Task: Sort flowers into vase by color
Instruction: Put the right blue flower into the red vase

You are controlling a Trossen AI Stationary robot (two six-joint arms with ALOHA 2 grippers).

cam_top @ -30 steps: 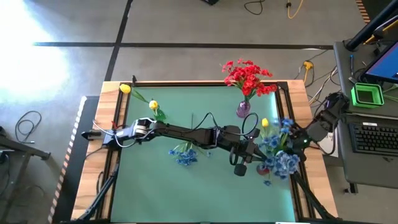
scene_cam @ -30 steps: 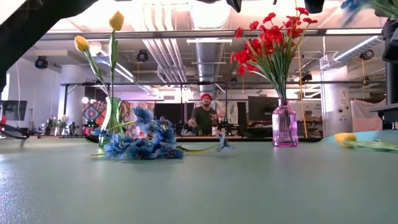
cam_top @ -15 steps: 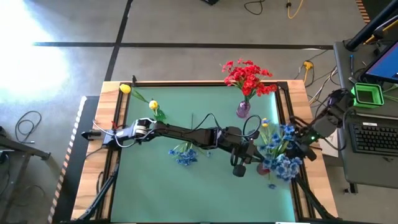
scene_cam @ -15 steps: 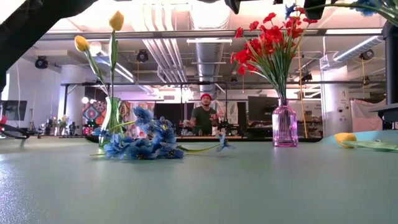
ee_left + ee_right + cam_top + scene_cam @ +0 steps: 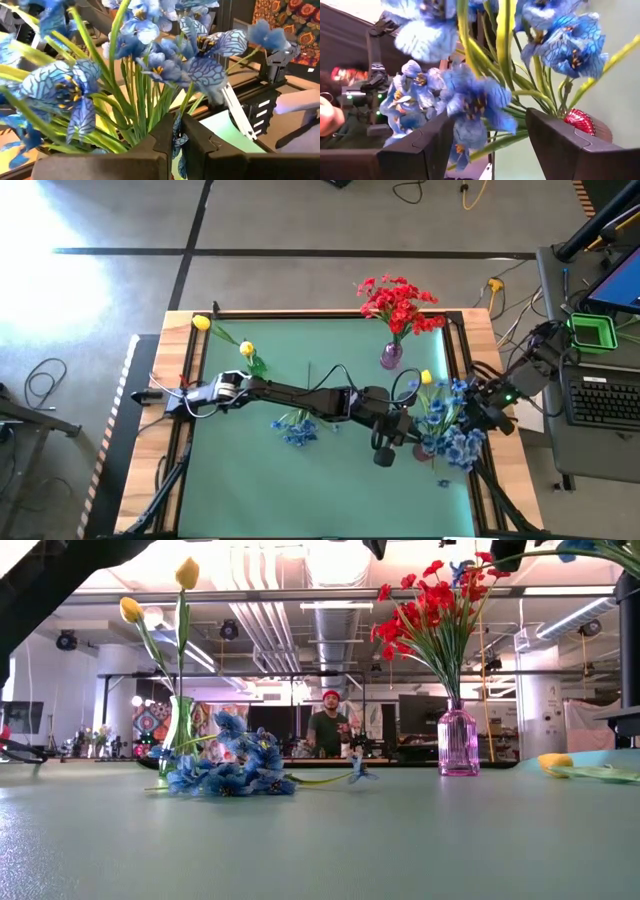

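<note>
Flowers with blue blossoms (image 5: 452,425) stand as a bunch near the right edge of the green table (image 5: 250,490), and both arms meet there. Left gripper (image 5: 178,131) has its two fingers pressed together, and a thin blue stem seems pinched between them (I judge this from the left wrist view, where a stem runs into the closed gap). This stem goes upward and away from the fingers, roughly across the direction they point, into the bunch. Right gripper (image 5: 487,150) is about half open, and the green stems pass between its fingers; if they truly clamp the stems, I cannot tell. The vase of this bunch is mostly hidden by blossoms.

A loose blue flower (image 5: 296,429) lies flat on the table, behind the left fingers along the left arm and well apart from the right ones, so the left arm is the nearer one for it. One more yellow flower (image 5: 426,378) lies just beside the blue bunch. Red flowers (image 5: 398,303) already stand in the pink vase (image 5: 391,356), and two yellow ones (image 5: 246,351) in the green vase (image 5: 178,726).
</note>
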